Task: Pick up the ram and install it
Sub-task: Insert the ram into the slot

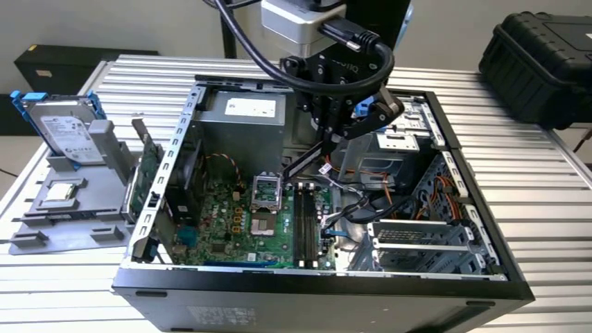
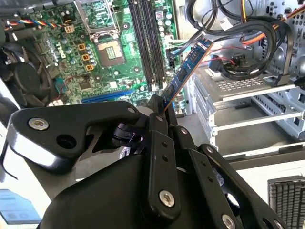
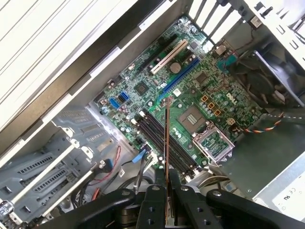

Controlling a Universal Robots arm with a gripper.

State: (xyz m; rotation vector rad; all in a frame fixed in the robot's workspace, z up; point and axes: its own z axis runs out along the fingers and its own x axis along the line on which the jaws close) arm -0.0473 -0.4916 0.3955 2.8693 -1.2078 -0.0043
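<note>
My gripper (image 1: 328,141) is shut on one end of the ram (image 1: 303,161), a thin dark stick that slants down into the open computer case (image 1: 306,288). In the second wrist view the ram (image 2: 189,64) juts out from between the black fingers (image 2: 158,125), blue-green with a row of chips. In the first wrist view the ram (image 3: 167,138) appears edge-on, hanging above the long black memory slots (image 3: 159,136) of the green motherboard (image 3: 143,88) without touching them. The same slots (image 1: 303,220) lie below and slightly nearer than the stick in the exterior view.
A silver hard drive in a blue frame (image 1: 66,128) and a green expansion card (image 1: 143,182) stand on a grey rack at the exterior view's left. Cables (image 2: 248,45) and drive cages (image 1: 421,239) crowd the case beside the slots. A black hard case (image 1: 541,62) sits at the back right.
</note>
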